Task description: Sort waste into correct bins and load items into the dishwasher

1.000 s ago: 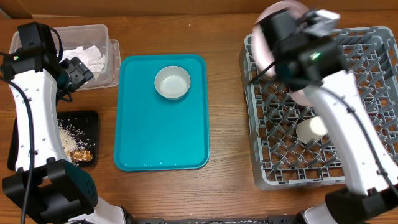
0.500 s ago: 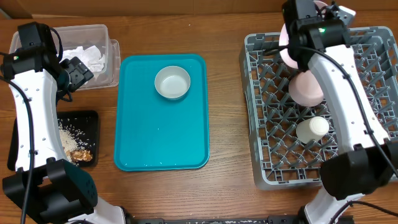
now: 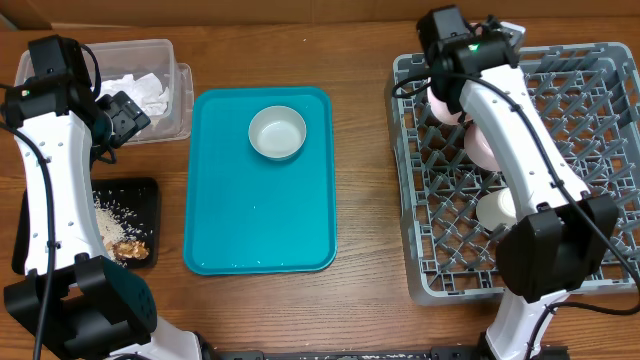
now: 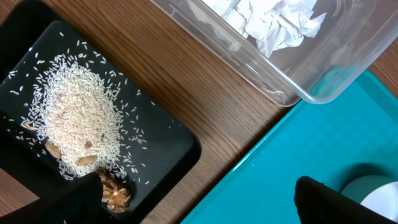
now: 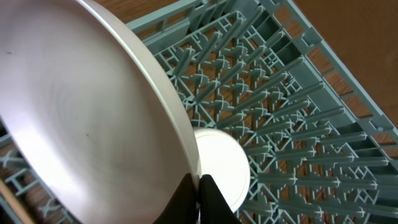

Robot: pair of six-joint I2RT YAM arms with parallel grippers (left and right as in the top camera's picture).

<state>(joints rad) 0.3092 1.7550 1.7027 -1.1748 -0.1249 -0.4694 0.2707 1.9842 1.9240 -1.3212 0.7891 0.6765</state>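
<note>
Rightward the plate is lower than it was a second ago: the right arm has come down over the far part of the rack (image 3: 590, 90), carrying the plate (image 3: 443, 103) toward the pegs. The left arm has not moved.

Overhead view. The plate sits on edge under the right wrist, over the pegs. A small plate (image 3: 482, 148) stands just beside it at 4 o'clock, and a cup (image 3: 497, 208) lies further toward 6 o'clock. The bowl (image 3: 277, 132) remains on the teal tray (image 3: 260, 220), at its 12 o'clock end. Napkins (image 3: 140, 90) are in the tub (image 3: 150, 50). Rice (image 3: 108, 222) is in the black tray (image 3: 150, 190).

Left wrist view. The left gripper (image 4: 199, 190) is spread wide with nothing between its fingers. It hangs over the table between the black tray and the teal tray.

Right wrist view. The right gripper (image 5: 199, 193) is pinched on the plate's rim at 6 o'clock. The plate is tilted above the pegs. A white dish (image 5: 224, 171) shows just behind it; whether this is the small plate or the cup cannot be told.

Assessment. The waste appears sorted. The plate is positioned for slotting but not released, and the bowl is not yet loaded. The risk is the plate striking the neighbouring dish as it goes down.
</note>
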